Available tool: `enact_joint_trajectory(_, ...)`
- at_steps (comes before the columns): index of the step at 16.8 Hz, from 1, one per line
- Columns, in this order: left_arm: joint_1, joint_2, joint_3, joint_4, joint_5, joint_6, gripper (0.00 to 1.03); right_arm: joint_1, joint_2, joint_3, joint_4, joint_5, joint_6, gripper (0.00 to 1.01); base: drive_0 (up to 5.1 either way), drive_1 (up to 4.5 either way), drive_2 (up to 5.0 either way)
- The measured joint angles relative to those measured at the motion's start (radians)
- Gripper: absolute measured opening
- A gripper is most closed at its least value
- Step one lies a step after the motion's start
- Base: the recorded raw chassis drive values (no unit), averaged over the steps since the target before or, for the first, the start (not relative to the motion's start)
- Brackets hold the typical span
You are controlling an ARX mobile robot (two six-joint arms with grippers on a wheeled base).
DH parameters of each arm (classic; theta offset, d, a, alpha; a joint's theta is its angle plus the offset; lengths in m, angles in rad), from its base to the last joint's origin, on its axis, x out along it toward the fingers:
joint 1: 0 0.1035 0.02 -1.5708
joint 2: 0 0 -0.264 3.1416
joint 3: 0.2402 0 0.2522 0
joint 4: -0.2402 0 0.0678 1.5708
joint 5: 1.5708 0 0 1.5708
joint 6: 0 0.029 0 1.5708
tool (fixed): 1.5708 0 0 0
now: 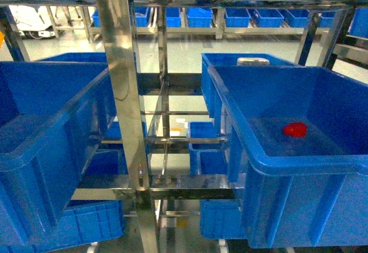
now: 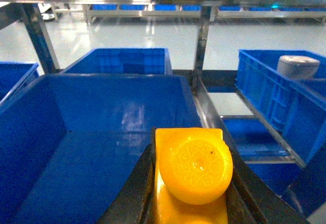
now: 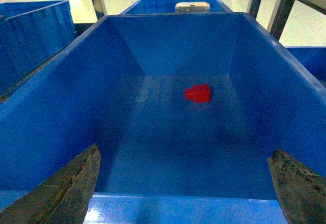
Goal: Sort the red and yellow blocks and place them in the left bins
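Left gripper [image 2: 191,203] is pinching the yellow block [image 2: 193,170] over a blue bin [image 2: 117,89]. Right gripper [image 3: 186,183] hangs spread wide; red block [image 3: 198,93] sits in its bin [image 3: 61,107].

Even, cool overhead light; glare on steel post [image 1: 118,63] and floor; head view soft, hazy; yellow block [image 2: 196,170] blown-out, close-up blurred.
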Motion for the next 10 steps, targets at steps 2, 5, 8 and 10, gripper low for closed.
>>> enact_joint_trajectory(2, 0.04, 0.088, 0.001, 0.059, 0.007, 0.001, 0.26, 0.0, 0.0, 0.0, 0.0, 0.0, 0.0, 0.98, 0.0, 0.0, 0.0)
enact_joint_trajectory(5, 0.101, 0.303, 0.053, 0.192, 0.034, 0.014, 0.26, 0.0, 0.0, 0.0, 0.0, 0.0, 0.0, 0.98, 0.0, 0.0, 0.0)
enact_joint_trajectory(8, 0.159, 0.476, 0.142, 0.242, 0.046, 0.014, 0.26, 0.0, 0.0, 0.0, 0.0, 0.0, 0.0, 0.98, 0.0, 0.0, 0.0)
enact_joint_trajectory(10, 0.187, 0.547, 0.193, 0.241, 0.047, 0.014, 0.26, 0.0, 0.0, 0.0, 0.0, 0.0, 0.0, 0.98, 0.0, 0.0, 0.0)
